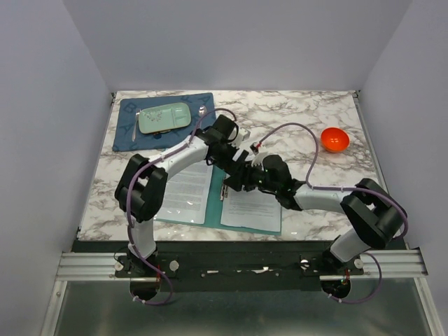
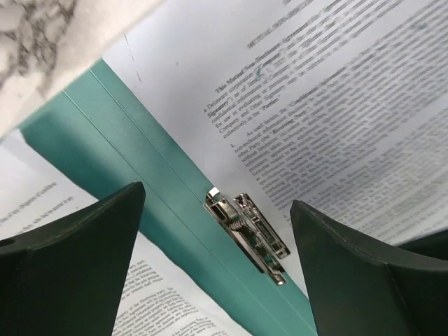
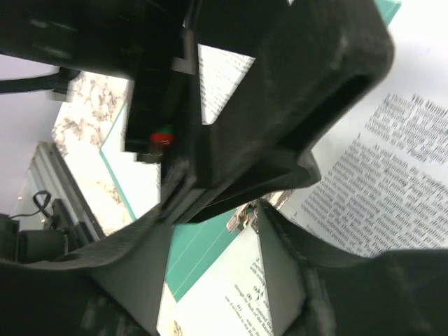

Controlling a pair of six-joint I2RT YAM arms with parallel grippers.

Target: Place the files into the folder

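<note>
Checking in from the remote station: the folder [image 2: 133, 168] lies open and flat on the marble table [image 1: 315, 112], right in front of the arm bases. The files [image 1: 253, 207] are on it, one sheet on each half, with the metal clip [image 2: 246, 234] at the spine between them. As for handling, I'd guess these sheets weigh next to nothing, flop the moment you lift a corner, and slide around on that slick folder surface. Pinching the middle of a sheet looks hopeless to me. I'd go for an edge or a corner, or pin the paper down near the spine and let the clip do the holding. The clip itself looks like the only stiff, grabbable part, small and springy, so it probably needs a firm squeeze on its lever. The left gripper [image 2: 217, 203] hangs directly over the clip with its jaws spread wide, holding nothing and touching nothing I can see. The right gripper [image 3: 210, 238] sits over the same spot with its fingers apart and nothing between them. Its fingertips are well above the clip, not touching it, though the other arm blocks most of that view.
</note>
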